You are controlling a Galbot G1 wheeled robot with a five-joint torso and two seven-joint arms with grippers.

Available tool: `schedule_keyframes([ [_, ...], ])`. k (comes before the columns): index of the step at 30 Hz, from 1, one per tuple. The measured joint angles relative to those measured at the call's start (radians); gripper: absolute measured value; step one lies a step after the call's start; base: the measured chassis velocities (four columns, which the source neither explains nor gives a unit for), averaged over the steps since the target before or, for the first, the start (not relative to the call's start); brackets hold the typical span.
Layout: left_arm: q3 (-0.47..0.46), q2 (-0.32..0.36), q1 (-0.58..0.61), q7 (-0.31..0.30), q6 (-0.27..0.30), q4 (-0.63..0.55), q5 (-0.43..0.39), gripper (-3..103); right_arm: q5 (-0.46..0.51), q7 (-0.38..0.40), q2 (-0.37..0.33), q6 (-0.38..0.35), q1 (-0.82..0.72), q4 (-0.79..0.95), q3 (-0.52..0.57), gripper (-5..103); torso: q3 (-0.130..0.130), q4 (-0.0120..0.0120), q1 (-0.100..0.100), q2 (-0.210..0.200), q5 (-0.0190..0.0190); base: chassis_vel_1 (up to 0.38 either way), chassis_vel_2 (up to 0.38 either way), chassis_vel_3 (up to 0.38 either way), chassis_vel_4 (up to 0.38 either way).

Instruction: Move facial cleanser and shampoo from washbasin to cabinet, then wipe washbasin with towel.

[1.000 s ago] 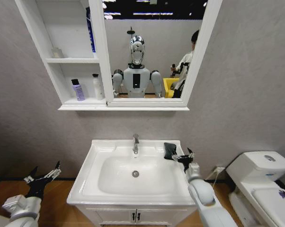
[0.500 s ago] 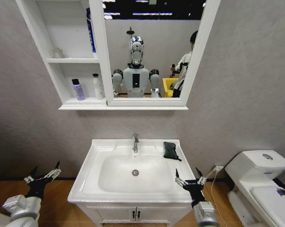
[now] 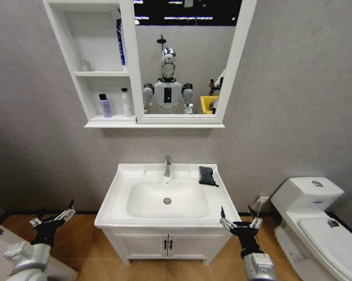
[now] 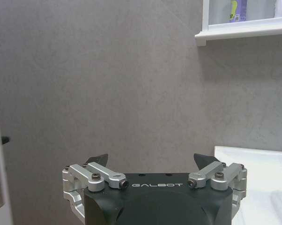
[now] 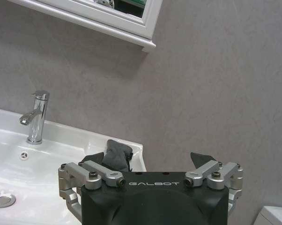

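The towel [image 3: 207,175] lies on the washbasin [image 3: 117,190] by the tap. The right gripper [image 3: 241,224] hangs near the front corner, fingers apart; it is backing away from the cloth.

The left gripper [image 3: 49,218] waits low, open too.

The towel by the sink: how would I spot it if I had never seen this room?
Find the white rectangular ceramic washbasin with its chrome tap. On the flat rim at the back corner nearest the white toilet lies a small black bunched cloth, the towel. It is the only dark, soft thing on the white top.
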Motion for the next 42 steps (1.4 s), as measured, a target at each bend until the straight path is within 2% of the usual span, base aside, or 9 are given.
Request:
schedule_keyframes([
  [8,0.000,0.000,0.000,0.000,0.000,0.000,0.000,100,0.009,-0.007,-0.005,0.026,0.001,-0.040,-0.011,100,0.000,-0.0002,-0.001,0.000,0.0000,0.362,-0.351,-0.344,0.353],
  [22,0.000,0.000,0.000,0.000,0.000,0.000,0.000,100,0.002,-0.036,-0.017,0.013,-0.022,-0.015,-0.018,100,0.000,0.0000,0.000,0.000,-0.0001,0.362,-0.361,-0.350,0.347],
  [26,0.000,0.000,0.000,0.000,0.000,0.000,0.000,100,-0.024,-0.095,-0.014,0.011,-0.047,-0.001,-0.018,100,0.000,-0.0003,0.000,0.000,0.0001,0.335,-0.348,-0.335,0.332],
  [29,0.000,0.000,0.000,0.000,0.000,0.000,0.000,100,-0.028,-0.104,-0.013,0.011,-0.052,0.000,-0.028,100,-0.001,0.0000,-0.001,0.001,0.0003,0.296,-0.274,-0.258,0.283],
  [32,0.000,0.000,0.000,0.000,0.000,0.000,0.000,100,-0.028,-0.101,-0.010,0.025,-0.045,-0.007,-0.033,100,0.000,0.0006,-0.001,0.001,-0.0001,0.133,-0.069,-0.186,0.185],
  [35,0.000,0.000,0.000,0.000,0.000,0.000,0.000,100,-0.038,-0.091,-0.011,0.025,-0.037,-0.013,-0.023,100,0.000,-0.0006,-0.001,0.001,0.0004,0.014,-0.005,-0.058,0.035],
  [42,0.000,0.000,0.000,0.000,0.000,0.000,0.000,100,-0.041,-0.088,-0.011,0.021,-0.034,-0.014,-0.020,100,0.000,0.0000,0.001,-0.001,0.0003,-0.078,0.010,0.054,-0.053],
])
